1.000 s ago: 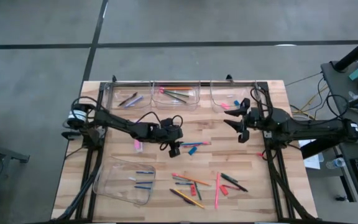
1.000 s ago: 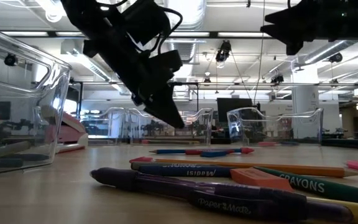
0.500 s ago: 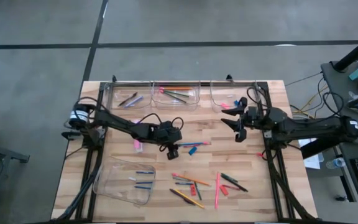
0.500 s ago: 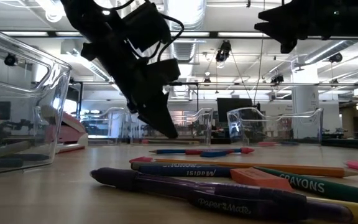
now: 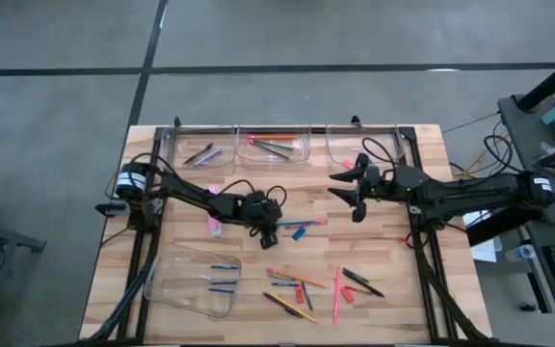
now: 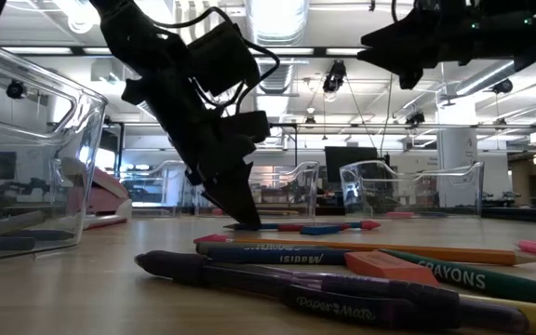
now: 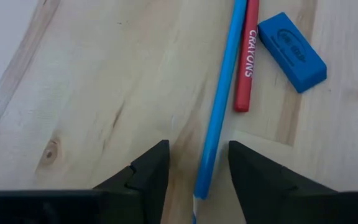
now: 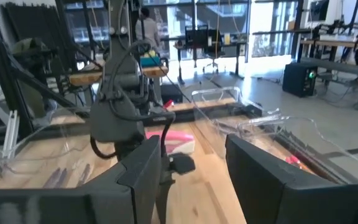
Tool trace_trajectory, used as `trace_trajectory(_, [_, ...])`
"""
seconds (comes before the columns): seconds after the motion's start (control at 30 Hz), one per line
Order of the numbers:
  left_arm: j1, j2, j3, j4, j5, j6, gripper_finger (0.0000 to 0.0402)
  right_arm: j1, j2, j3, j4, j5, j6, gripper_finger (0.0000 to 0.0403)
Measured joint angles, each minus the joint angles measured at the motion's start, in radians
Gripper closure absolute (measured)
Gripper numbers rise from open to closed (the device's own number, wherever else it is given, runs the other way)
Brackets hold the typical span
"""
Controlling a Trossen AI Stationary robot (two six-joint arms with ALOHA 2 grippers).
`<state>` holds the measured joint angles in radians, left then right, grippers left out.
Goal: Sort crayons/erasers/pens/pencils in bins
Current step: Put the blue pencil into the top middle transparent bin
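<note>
Light wooden worktop (image 5: 191,207) with black frame rails. Three clear bins (image 5: 274,146) stand in a row along its far edge. A fourth bin (image 5: 194,280) sits skewed at the near left corner. Right of that fourth bin lies a scatter of pencils (image 5: 335,294), pens (image 5: 362,281) and crayons (image 5: 287,285). Between scatter and far row: a blue pencil (image 7: 219,106), a red crayon (image 7: 248,56), a blue eraser (image 7: 291,43).
</note>
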<state>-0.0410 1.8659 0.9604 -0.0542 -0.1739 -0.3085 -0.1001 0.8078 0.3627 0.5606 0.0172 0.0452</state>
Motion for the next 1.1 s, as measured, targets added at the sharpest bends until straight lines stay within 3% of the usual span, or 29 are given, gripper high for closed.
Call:
trace_trajectory(0.37, [0.000, -0.004, -0.001, -0.019, -0.007, 0.008, 0.0390, 0.004, 0.071, 0.027, -0.002, 0.001, -0.003, 0.0232])
trace_trajectory(0.87, [0.000, -0.183, 0.008, -0.053, -0.026, 0.082, 0.0400, 0.004, 0.064, 0.027, -0.001, 0.001, -0.010, 0.0232])
trace_trajectory(1.1, [0.020, -0.324, 0.009, -0.113, -0.124, 0.171, 0.0401, 0.004, 0.064, 0.027, -0.001, 0.001, -0.011, 0.0232])
